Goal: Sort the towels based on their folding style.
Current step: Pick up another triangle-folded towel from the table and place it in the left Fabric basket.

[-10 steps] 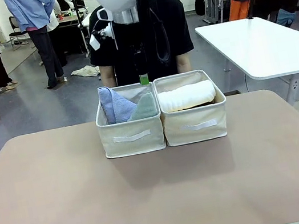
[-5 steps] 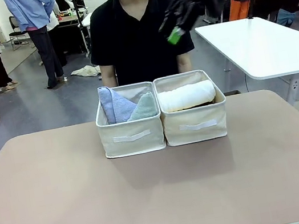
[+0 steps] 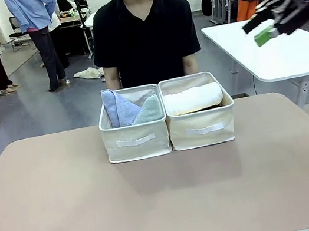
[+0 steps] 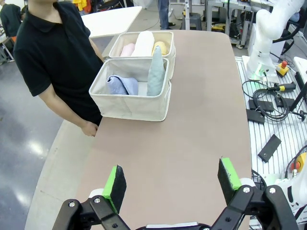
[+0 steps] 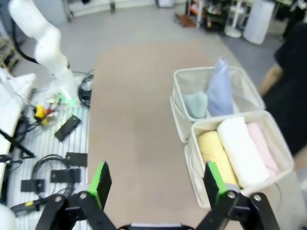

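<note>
Two bins at far table edge, both grippers high and clear.

Left bin (image 3: 135, 137) and right bin (image 3: 201, 124) touch side by side near the person's (image 3: 144, 33) edge; table (image 3: 170, 202) bare on the robot side, lots of room. Lavender-blue towel (image 3: 117, 107) + grey-green towel (image 3: 149, 111) in left bin; white towel (image 3: 193, 99), yellow towel (image 5: 212, 150), pink towel (image 5: 262, 146) rolled in right bin. Right gripper (image 3: 269, 20) up at far right, jaws wide, holding nothing. Left gripper (image 4: 172, 184) up at far left, wide, empty.
</note>
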